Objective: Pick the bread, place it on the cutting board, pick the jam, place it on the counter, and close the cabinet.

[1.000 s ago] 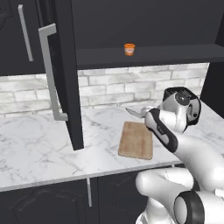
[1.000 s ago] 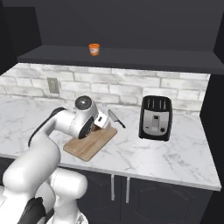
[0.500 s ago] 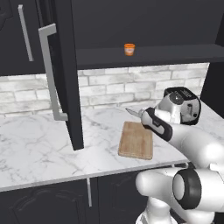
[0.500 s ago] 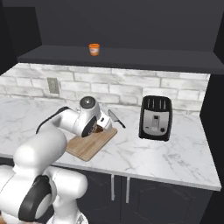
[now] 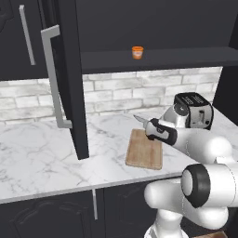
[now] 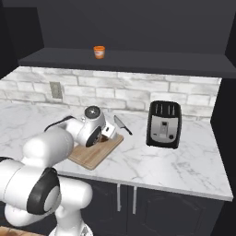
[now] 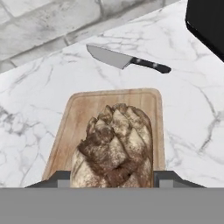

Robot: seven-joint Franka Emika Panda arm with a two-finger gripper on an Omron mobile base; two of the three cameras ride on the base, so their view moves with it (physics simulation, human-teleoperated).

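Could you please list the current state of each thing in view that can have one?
gripper: shut on the bread, over the cutting board.
bread: held in the gripper.
cutting board: flat on the counter.
jam: upright on the cabinet shelf.
cabinet: door open.
knife: lying flat on the counter beyond the board.
toaster: upright on the counter.

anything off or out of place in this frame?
Mostly tidy. Two things: a knife lies loose on the counter behind the cutting board, and the cabinet door hangs open over the counter. Bread is in the gripper, above the board.
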